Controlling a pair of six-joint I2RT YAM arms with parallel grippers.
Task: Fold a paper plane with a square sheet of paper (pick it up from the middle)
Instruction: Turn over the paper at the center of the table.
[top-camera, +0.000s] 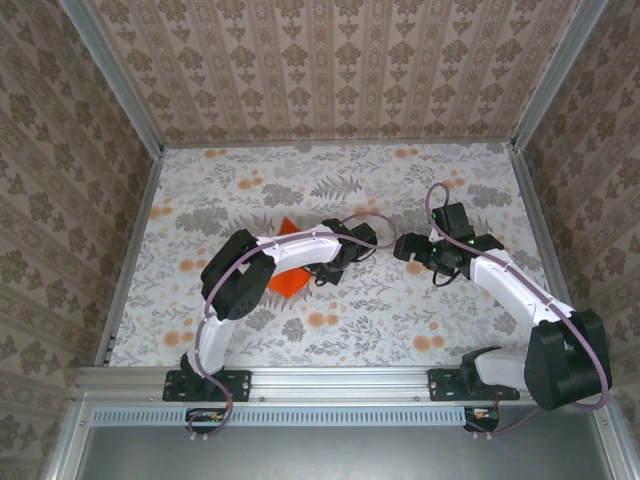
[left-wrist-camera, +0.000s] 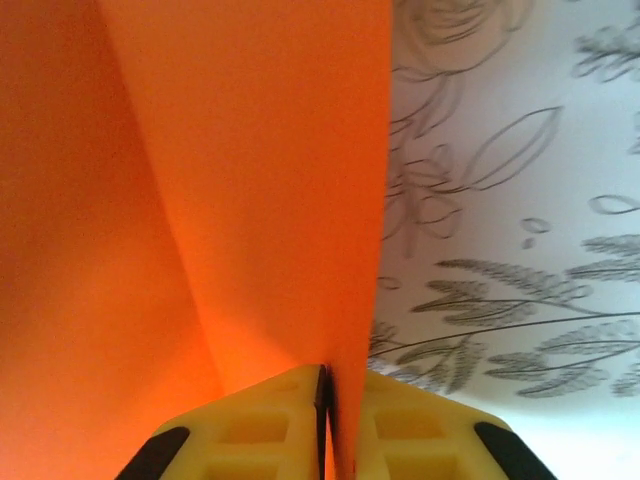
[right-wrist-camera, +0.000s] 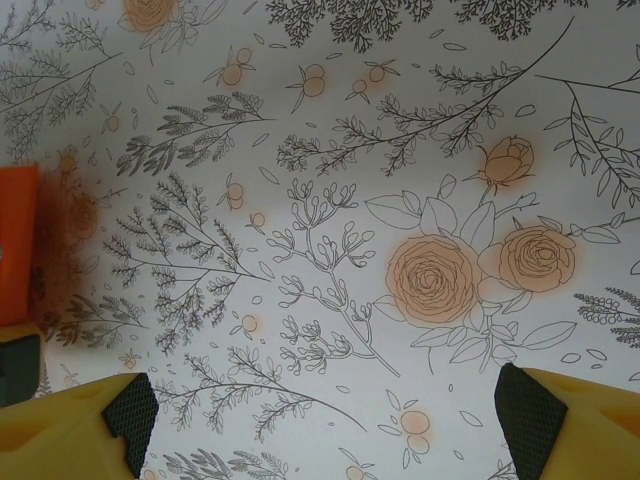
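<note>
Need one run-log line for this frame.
left gripper: shut on orange paper | right gripper: open, empty, over floral tablecloth | orange paper: partly hidden under left arm, top view

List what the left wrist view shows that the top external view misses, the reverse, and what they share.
Left wrist: the left gripper, its yellow fingers pinched on the orange paper. Top external: the right gripper, apart from the paper, and the patterned walls. Shared: the orange paper and the floral table cover.
</note>
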